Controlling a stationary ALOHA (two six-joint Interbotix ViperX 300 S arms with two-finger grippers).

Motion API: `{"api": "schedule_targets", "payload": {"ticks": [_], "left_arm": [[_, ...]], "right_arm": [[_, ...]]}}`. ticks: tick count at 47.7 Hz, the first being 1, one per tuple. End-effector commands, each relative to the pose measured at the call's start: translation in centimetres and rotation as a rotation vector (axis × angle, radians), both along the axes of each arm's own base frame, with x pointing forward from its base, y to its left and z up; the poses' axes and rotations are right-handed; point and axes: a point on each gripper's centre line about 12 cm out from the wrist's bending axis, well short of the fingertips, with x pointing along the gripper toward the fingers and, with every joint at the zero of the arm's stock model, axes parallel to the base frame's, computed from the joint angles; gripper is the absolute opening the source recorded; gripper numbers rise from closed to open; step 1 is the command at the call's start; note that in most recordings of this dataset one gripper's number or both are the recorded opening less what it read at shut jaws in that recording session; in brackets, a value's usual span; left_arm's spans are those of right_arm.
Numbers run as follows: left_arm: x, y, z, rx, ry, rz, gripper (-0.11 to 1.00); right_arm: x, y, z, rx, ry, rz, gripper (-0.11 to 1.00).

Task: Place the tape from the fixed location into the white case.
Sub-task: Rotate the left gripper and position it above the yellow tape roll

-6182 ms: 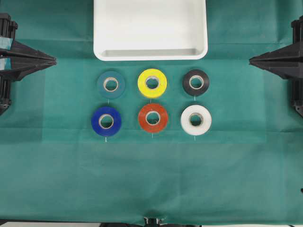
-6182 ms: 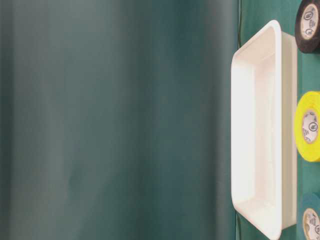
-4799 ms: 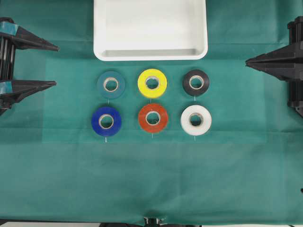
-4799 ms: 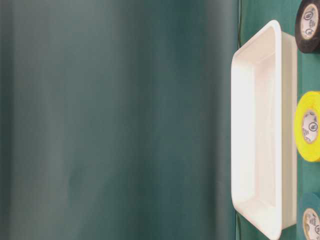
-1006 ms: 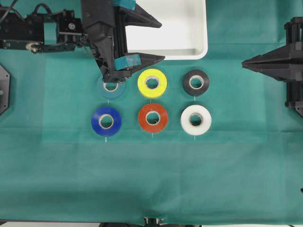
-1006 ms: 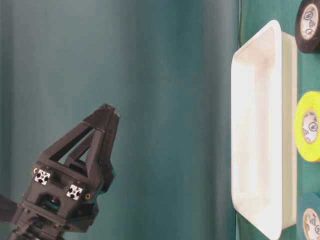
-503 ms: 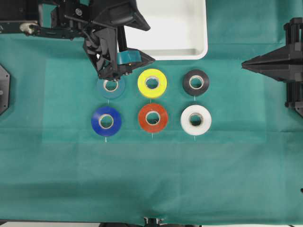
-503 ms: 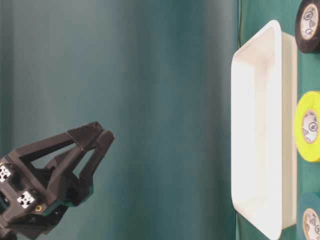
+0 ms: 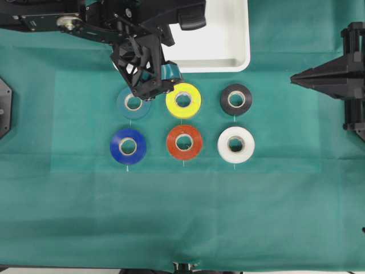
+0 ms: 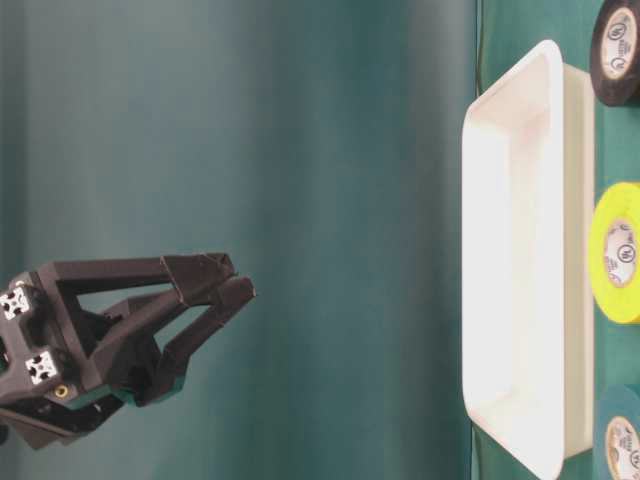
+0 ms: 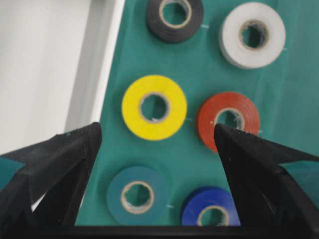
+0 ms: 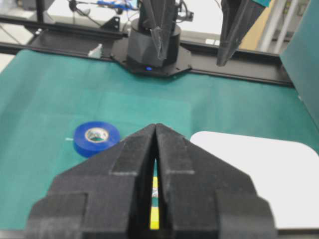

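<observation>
Nearest, red roll (image 9: 184, 142) flat on the worktop (image 9: 182, 217), tape (image 9: 183, 100) just behind it, untouched. Left gripper (image 11: 157, 137) spread wide, hovering over the tape, holding nothing. Farther back, case (image 9: 228, 60); at the right edge, right gripper (image 12: 155, 130) pressed together.

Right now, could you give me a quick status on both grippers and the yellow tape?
Left gripper open above the rolls. Right gripper shut, parked. Yellow tape untouched on cloth beside white case. Nothing blocking.

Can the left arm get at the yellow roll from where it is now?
Probably yes. The left gripper is open above the yellow roll, nothing covers it, though neighbouring rolls sit close.
</observation>
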Motion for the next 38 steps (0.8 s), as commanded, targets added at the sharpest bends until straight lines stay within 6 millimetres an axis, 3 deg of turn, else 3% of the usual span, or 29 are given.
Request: {"api": "schedule_targets", "payload": {"ticks": [1,38], "left_arm": [[0.07,-0.12,1.67,0.003,-0.043,-0.002,0.98],[0.38,-0.47,1.79,-0.054,-0.076,0.070,0.98]], "right_arm": [[0.32,0.03,0.99,0.002,-0.021,0.001,0.00],[0.36,0.03,1.05,0.002,-0.020,0.001,0.00]]}}
